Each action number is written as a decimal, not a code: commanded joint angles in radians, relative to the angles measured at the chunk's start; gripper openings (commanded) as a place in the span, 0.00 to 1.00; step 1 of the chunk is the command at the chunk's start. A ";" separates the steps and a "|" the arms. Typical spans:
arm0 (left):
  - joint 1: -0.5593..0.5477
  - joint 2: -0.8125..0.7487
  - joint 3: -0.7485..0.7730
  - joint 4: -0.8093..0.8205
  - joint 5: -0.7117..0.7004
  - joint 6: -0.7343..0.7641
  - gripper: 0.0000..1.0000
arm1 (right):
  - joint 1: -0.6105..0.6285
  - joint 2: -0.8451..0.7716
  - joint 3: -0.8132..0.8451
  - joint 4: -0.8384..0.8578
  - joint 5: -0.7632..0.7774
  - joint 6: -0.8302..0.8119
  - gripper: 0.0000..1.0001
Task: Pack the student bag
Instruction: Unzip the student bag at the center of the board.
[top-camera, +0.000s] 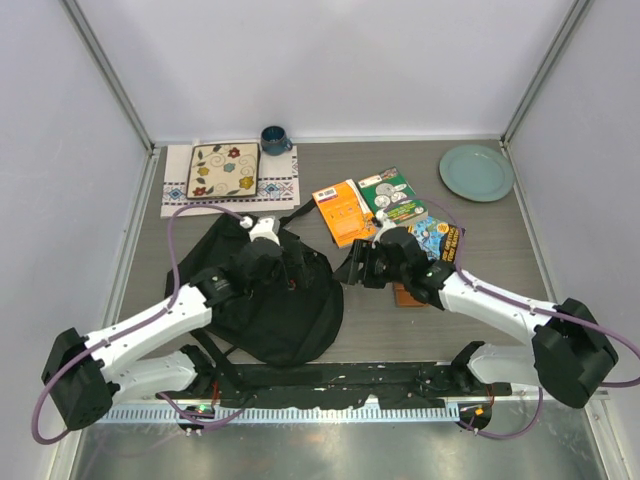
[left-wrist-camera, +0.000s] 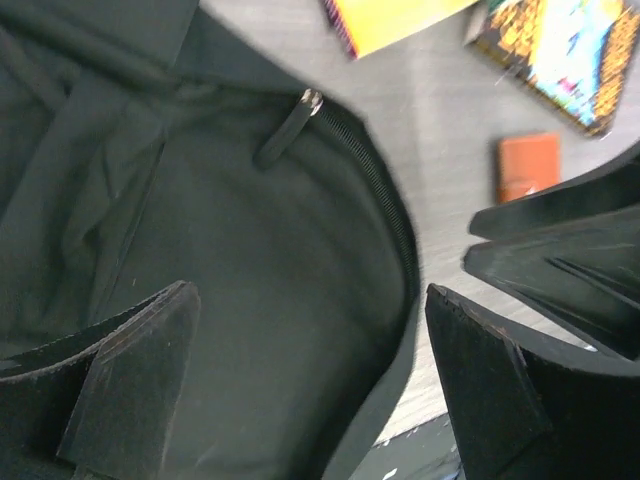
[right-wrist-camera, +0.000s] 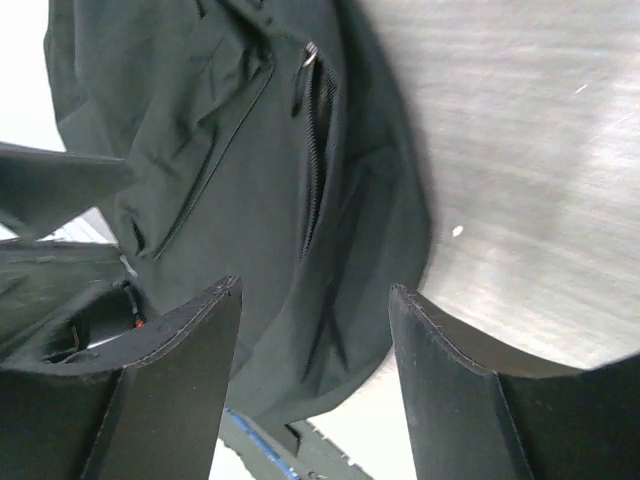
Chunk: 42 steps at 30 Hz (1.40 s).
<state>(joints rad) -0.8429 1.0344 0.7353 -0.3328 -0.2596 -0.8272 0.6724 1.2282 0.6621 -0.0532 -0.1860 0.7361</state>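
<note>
The student bag (top-camera: 270, 310) is a large black fabric backpack lying flat at the table's front left. Over its upper right edge hangs my left gripper (top-camera: 297, 268), open, with only fabric below it. In the left wrist view its fingers (left-wrist-camera: 135, 390) stand wide apart above the bag (left-wrist-camera: 230, 250), near a zipper pull (left-wrist-camera: 290, 125). My right gripper (top-camera: 352, 270) is open just right of the bag's edge. In the right wrist view its fingertips (right-wrist-camera: 185, 380) frame the bag's rim (right-wrist-camera: 330, 330) and zipper (right-wrist-camera: 315, 150) without touching them.
Right of the bag lie an orange book (top-camera: 343, 210), a green booklet (top-camera: 392, 197), a colourful book (top-camera: 440, 238) and a small brown item (top-camera: 408, 296). At the back are a patterned mat (top-camera: 223, 170), a blue mug (top-camera: 274, 139) and a green plate (top-camera: 476, 171).
</note>
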 joint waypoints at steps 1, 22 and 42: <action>0.016 0.055 -0.007 -0.078 0.151 0.006 0.97 | 0.059 -0.029 -0.039 0.126 -0.007 0.143 0.65; 0.025 0.114 -0.034 0.017 0.232 0.010 0.90 | 0.150 0.044 -0.117 0.110 0.057 0.180 0.09; 0.025 0.449 0.108 0.198 0.301 -0.142 0.76 | 0.151 0.007 -0.202 0.219 0.010 0.126 0.00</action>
<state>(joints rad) -0.8223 1.4483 0.7731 -0.2184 0.0448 -0.9295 0.8188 1.2663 0.4633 0.1440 -0.1711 0.8932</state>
